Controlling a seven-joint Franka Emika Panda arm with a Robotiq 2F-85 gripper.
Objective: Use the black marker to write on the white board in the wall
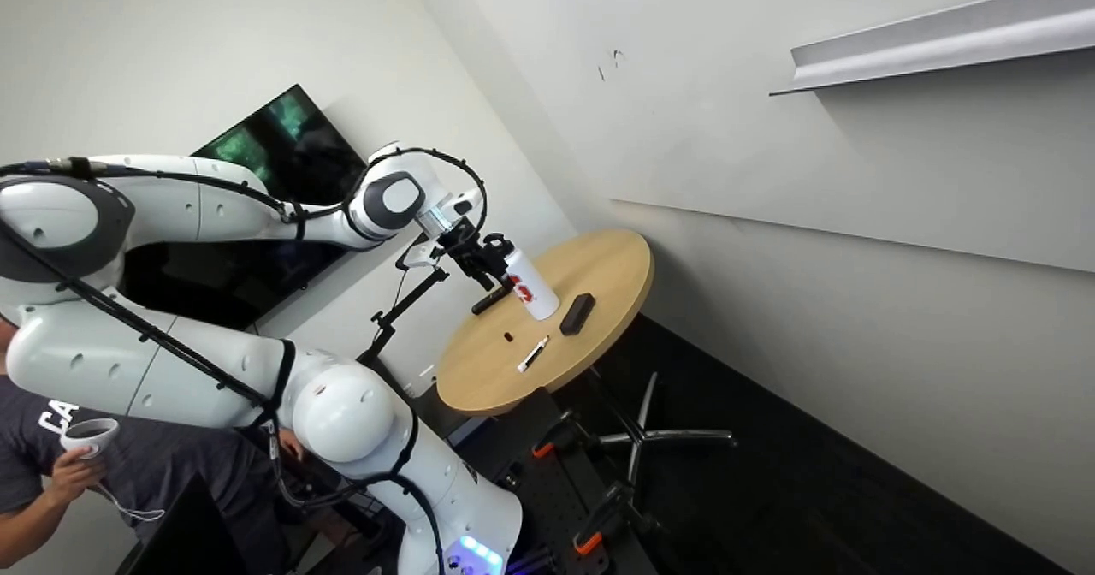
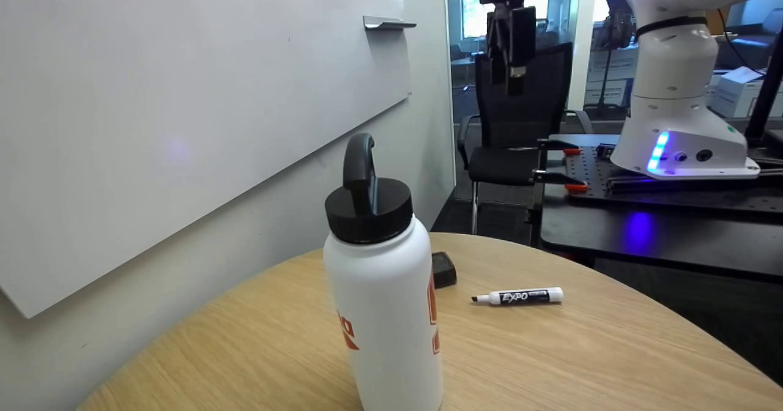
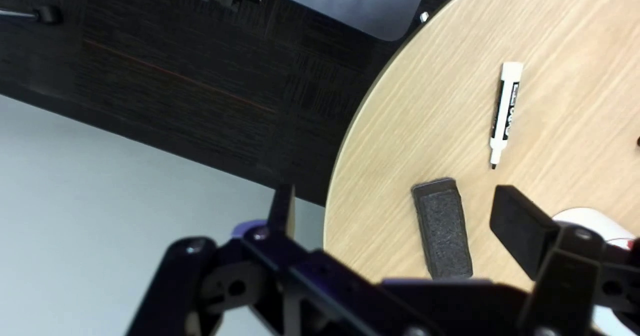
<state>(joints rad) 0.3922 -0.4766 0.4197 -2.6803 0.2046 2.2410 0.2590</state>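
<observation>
The black marker, a white pen with a dark label and bare black tip, lies uncapped on the round table. It shows in both exterior views (image 1: 534, 354) (image 2: 519, 296) and in the wrist view (image 3: 505, 111). My gripper (image 3: 402, 218) is open and empty above the table; it also shows in both exterior views (image 1: 496, 272) (image 2: 508, 74). In the wrist view the marker is beyond the right fingertip, apart from it. The white board (image 1: 727, 139) is on the wall with small black marks; it also shows in an exterior view (image 2: 183, 111).
A black eraser (image 3: 442, 226) lies between the fingers in the wrist view, below them. A tall white bottle (image 2: 391, 313) with red print stands on the table (image 1: 599, 258). A small dark cap (image 1: 508, 336) lies near the marker. A metal ledge (image 1: 941, 40) juts from the board.
</observation>
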